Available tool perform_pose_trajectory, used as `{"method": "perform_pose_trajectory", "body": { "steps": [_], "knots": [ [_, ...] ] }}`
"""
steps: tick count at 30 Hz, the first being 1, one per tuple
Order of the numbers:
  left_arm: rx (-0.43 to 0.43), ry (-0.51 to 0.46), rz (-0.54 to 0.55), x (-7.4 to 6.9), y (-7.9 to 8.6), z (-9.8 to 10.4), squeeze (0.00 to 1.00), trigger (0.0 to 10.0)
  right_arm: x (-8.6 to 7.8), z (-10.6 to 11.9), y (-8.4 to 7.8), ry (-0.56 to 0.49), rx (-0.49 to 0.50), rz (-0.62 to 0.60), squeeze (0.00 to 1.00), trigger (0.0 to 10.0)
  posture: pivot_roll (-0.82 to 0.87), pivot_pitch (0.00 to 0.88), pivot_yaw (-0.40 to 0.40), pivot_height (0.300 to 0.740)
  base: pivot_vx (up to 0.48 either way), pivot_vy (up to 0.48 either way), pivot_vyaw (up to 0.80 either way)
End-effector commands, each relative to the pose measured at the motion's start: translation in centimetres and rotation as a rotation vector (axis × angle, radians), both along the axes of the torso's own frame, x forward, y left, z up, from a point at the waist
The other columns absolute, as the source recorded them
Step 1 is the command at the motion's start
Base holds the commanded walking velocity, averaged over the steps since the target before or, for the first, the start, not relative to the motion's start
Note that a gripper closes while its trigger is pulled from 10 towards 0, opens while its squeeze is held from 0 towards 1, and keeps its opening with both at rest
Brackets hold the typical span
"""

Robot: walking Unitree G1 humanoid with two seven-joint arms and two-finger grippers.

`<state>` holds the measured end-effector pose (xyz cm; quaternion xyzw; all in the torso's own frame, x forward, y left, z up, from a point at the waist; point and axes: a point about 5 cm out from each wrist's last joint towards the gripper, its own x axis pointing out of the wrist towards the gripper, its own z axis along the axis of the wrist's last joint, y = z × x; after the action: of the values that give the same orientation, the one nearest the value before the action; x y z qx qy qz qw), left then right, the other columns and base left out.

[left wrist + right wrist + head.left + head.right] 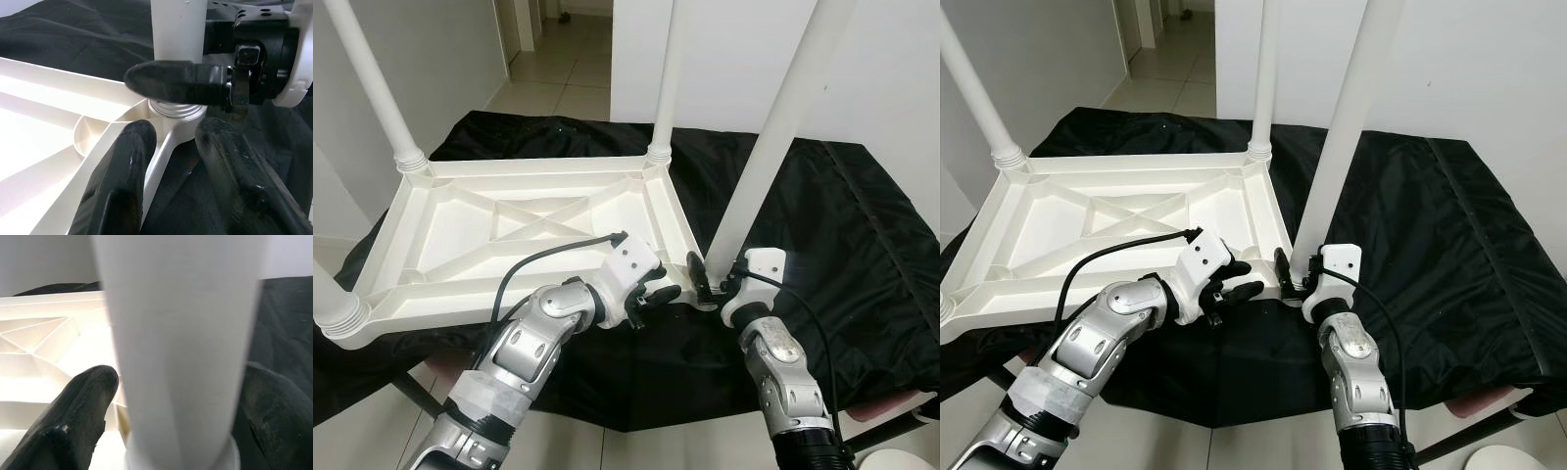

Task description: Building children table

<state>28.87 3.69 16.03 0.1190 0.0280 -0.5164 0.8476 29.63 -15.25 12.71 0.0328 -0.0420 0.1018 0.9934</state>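
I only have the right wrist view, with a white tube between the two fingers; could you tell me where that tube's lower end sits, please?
Observer: That leg stands in the near right corner socket of the upturned table, with the right gripper closed around its base.
Operator: Thank you. Where is the other gripper?
Observer: The left gripper is beside that same corner at the table's edge, fingers open.
Operator: Are the remaining corners fitted?
Observer: Yes, three other legs stand upright, one in each of the other corners.
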Motion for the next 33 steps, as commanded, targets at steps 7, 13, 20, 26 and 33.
{"method": "perform_pose_trajectory", "body": {
  "steps": [7,13,20,26,33],
  "knots": [
    [0.004,-0.020,0.032,0.5,0.5,-0.1,0.00,10.0,0.4,-0.2,0.4,-0.013,-0.009,0.051,0.00,10.0,0.03,0.000,-0.012,0.740,0.000,0.000,0.00],
    [0.000,-0.014,0.048,0.6,0.7,-0.4,0.00,10.0,0.6,-0.2,0.6,-0.030,-0.030,0.089,0.00,10.0,0.03,0.000,-0.012,0.740,0.000,0.000,0.00],
    [0.006,-0.007,0.014,0.2,0.6,-0.6,0.00,10.0,1.4,0.3,0.0,-0.057,-0.077,0.148,0.00,10.0,0.04,0.000,-0.014,0.740,0.000,0.000,0.00],
    [0.001,-0.010,-0.003,0.1,0.5,-0.4,0.00,10.0,1.9,0.1,-1.3,-0.041,-0.180,0.251,0.00,8.3,0.04,0.000,-0.016,0.740,0.000,0.000,0.00],
    [0.003,-0.012,-0.013,0.0,0.4,-0.4,0.00,10.0,1.9,-0.5,-2.2,-0.003,-0.244,0.335,0.00,0.0,0.04,0.000,-0.019,0.740,0.000,0.000,0.00]
  ]
}}
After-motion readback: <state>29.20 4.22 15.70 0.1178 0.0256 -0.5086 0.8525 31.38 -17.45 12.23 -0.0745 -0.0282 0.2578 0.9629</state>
